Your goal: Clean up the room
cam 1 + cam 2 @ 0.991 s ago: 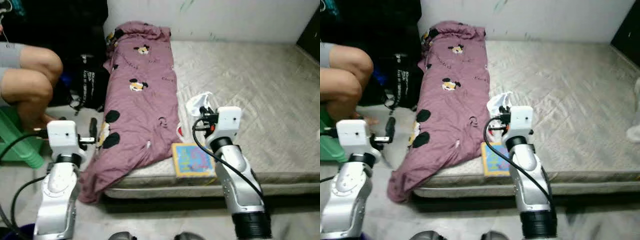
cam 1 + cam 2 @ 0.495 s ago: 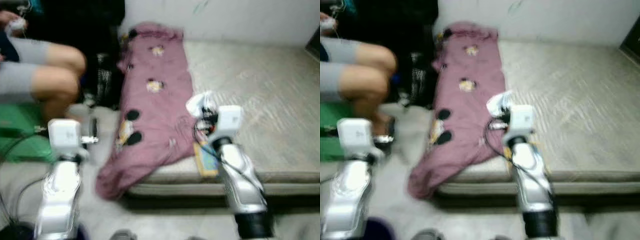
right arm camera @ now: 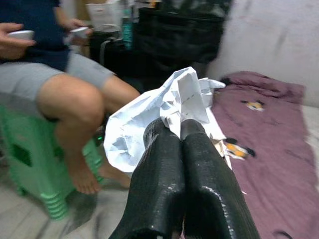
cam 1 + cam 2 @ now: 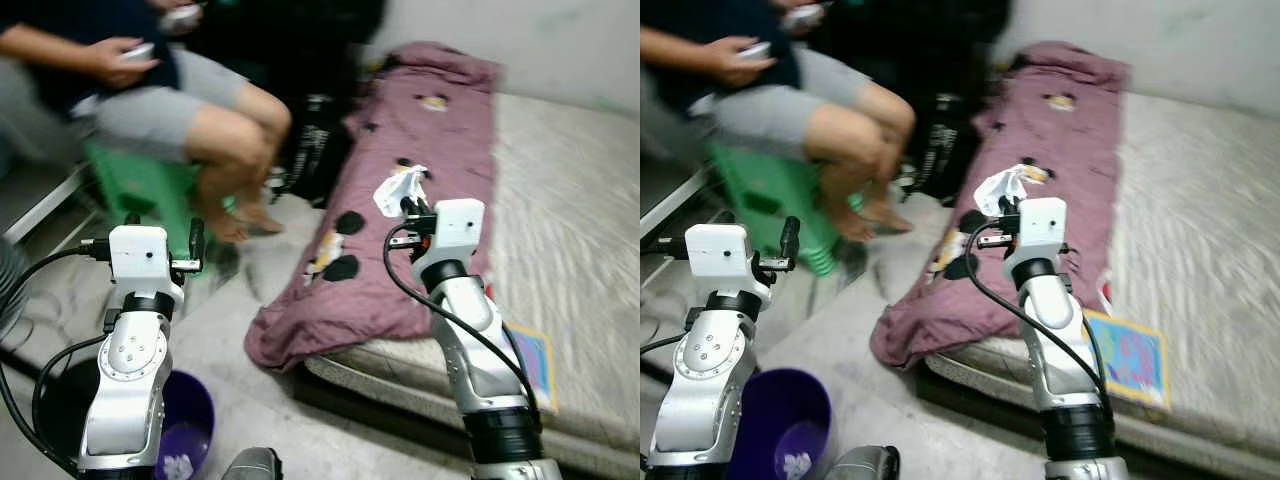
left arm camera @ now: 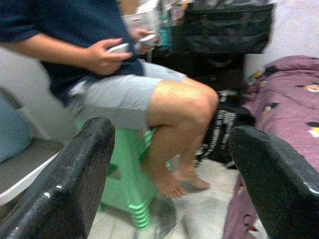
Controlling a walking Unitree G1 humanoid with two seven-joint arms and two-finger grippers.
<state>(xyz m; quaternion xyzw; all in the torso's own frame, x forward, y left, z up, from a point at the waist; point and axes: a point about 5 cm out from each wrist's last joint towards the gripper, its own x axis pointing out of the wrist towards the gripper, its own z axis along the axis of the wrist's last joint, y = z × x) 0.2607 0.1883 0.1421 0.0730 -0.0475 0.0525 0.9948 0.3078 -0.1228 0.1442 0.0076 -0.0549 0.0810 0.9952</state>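
The right gripper [image 3: 182, 144] is clenched on a crumpled white sheet of paper [image 3: 159, 112], its two black fingers [image 3: 159, 174] pressed together with the paper bunched up above their tips. Seen from the head, that paper [image 4: 397, 188] is held up in the air over the near part of a mauve blanket printed with cartoon mouse heads [image 4: 420, 190], which lies along the left side of a grey quilted mattress [image 4: 570, 230] and spills over its corner. A flat, square picture book with a yellow border and blue cover [image 4: 1125, 358] lies on the mattress near its front edge, to the right of the right arm.

The left gripper [image 5: 169, 164] is released, its fingers [image 5: 75, 174] spread wide apart with nothing between them; it is raised at the robot's left side, pointing toward a person seated on a green plastic stool [image 4: 140, 185]. The person's hands [image 5: 107, 54] hold small white objects (too blurred to identify).

A round dark purple bucket [image 4: 780, 430] stands on the grey floor just beside the left arm, below it, with a bit of white scrap at its bottom. A black bag with white lettering [image 4: 312, 140] sits on the floor between the person's legs and the bed.
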